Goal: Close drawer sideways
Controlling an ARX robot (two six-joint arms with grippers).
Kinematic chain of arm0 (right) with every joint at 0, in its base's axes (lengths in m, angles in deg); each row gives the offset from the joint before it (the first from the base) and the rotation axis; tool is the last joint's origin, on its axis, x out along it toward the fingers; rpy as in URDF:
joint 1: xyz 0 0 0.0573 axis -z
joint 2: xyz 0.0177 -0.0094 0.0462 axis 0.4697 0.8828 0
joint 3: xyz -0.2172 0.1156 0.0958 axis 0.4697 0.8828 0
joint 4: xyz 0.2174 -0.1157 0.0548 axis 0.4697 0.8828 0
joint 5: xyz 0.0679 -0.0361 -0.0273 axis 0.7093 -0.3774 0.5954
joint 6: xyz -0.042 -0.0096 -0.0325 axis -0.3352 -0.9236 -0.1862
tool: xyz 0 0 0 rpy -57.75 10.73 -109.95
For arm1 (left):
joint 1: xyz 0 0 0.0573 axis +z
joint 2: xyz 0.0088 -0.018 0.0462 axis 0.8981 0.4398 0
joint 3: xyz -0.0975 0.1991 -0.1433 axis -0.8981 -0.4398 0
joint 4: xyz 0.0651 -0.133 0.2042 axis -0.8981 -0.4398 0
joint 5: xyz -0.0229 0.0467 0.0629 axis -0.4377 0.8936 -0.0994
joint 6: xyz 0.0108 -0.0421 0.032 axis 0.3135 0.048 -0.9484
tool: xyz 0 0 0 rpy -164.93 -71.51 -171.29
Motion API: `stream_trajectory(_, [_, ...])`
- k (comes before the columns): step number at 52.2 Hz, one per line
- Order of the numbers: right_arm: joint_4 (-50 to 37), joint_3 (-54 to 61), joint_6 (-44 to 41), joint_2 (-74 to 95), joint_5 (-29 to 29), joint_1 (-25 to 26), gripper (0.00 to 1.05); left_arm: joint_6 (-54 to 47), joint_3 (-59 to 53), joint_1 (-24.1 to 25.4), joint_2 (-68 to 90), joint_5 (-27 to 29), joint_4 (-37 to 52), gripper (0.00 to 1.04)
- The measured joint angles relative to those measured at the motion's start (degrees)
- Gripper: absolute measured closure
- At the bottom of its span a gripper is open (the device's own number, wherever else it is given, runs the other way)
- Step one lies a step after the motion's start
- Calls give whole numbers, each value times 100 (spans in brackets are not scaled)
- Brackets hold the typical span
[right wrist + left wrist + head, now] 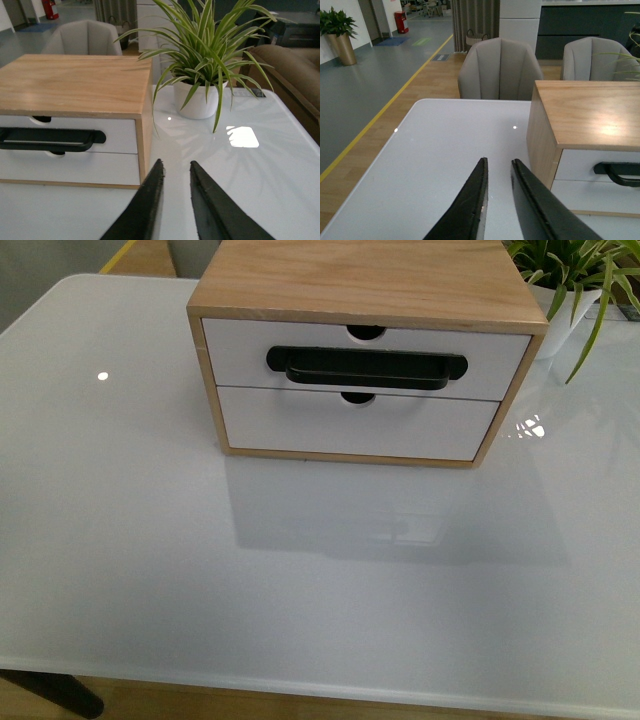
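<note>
White glossy table (120,540), wooden cabinet (360,280) far centre. Drawer (240,355) in upper slot, front near flush. Likely light, stiff, free-sliding; push on white panel beside black handle (365,368). Left gripper (499,162), right gripper (176,164): narrow gap, empty.

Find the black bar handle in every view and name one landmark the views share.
Front view: the black bar handle runs across the middle of the drawer, in the upper half of the picture.
Left wrist view: only one end of the black bar handle shows, cut off at the picture's edge.
Right wrist view: most of the black bar handle shows, also cut off at the edge.
Shared landmark: the wooden top just above it.
</note>
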Motion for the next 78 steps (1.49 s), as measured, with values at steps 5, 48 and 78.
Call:
stream_trajectory(5, [461,166,39,-708,153,157,103,20,-350,361,-511,-382,-184,103])
stream_trajectory(48, [3746,389,55,-4400,682,710,103,22,-1158,422,-3748,-407,-2481,103])
stream_trajectory(78, [5665,389,55,-6286,688,710,103,22,-1158,422,-5272,-404,-4000,103])
